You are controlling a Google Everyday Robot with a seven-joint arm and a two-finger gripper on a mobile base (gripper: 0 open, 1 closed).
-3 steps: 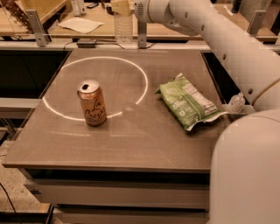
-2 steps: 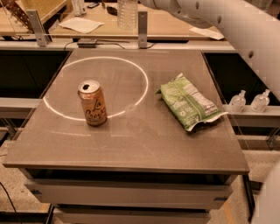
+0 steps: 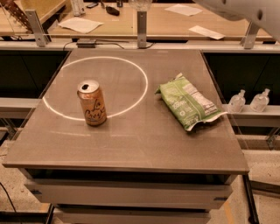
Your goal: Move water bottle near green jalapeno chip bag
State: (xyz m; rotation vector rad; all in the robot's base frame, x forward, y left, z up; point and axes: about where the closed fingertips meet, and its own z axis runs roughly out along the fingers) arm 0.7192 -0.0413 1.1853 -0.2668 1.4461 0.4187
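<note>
The green jalapeno chip bag lies flat on the right side of the grey table. Only the clear bottom of the water bottle shows at the top edge, hanging in the air above the table's far edge. My gripper is above the frame and out of view. Only a white part of my arm shows at the top right. The bottle is far from the bag.
An orange-tan soda can stands upright on the left, on a white circle line. Two small clear bottles stand on a ledge past the right edge. A metal post and a wooden desk with papers lie behind.
My arm has lifted the water bottle upward. The gripper and most of the bottle have gone out of the top of the view. The can and the bag have not moved.
</note>
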